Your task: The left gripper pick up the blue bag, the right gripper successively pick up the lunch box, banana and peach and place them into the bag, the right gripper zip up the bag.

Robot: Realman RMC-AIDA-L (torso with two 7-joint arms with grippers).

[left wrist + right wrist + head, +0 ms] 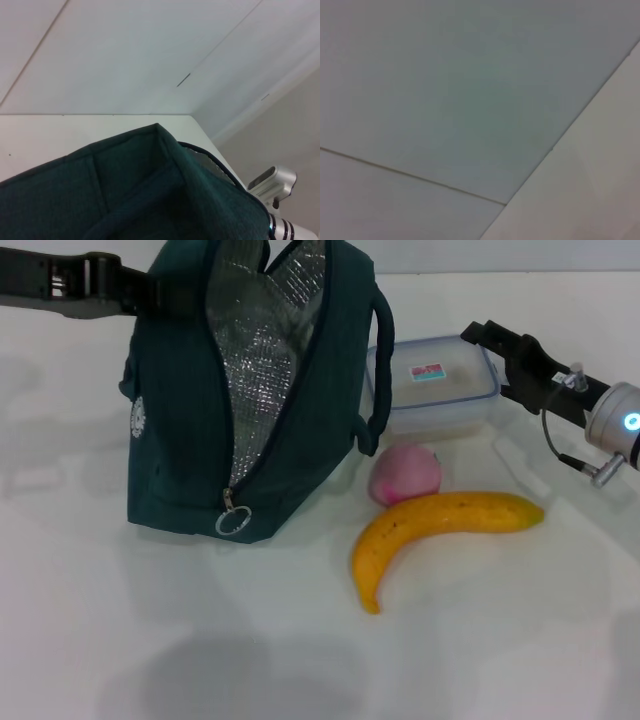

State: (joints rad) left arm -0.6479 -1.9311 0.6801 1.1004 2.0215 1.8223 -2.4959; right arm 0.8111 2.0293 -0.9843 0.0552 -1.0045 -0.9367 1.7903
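Note:
The blue bag (180,440) stands on the white table with its zip open and the silver lining showing. Its ring zipper pull (232,523) hangs at the front. My left gripper (140,290) reaches in from the far left and holds the bag's top edge; the left wrist view shows the bag's fabric (125,195) close up. The lunch box (430,390) lies right of the bag, with the pink peach (405,475) and the banana (440,520) in front of it. At the box's far right corner my right gripper (495,365) is open, one finger on each side of the corner.
The white table (150,640) runs out to the front and left of the bag. A small clear strip (520,465) lies right of the peach. The right arm's silver wrist (272,182) shows beyond the bag in the left wrist view. Only wall and part of the white table show in the right wrist view.

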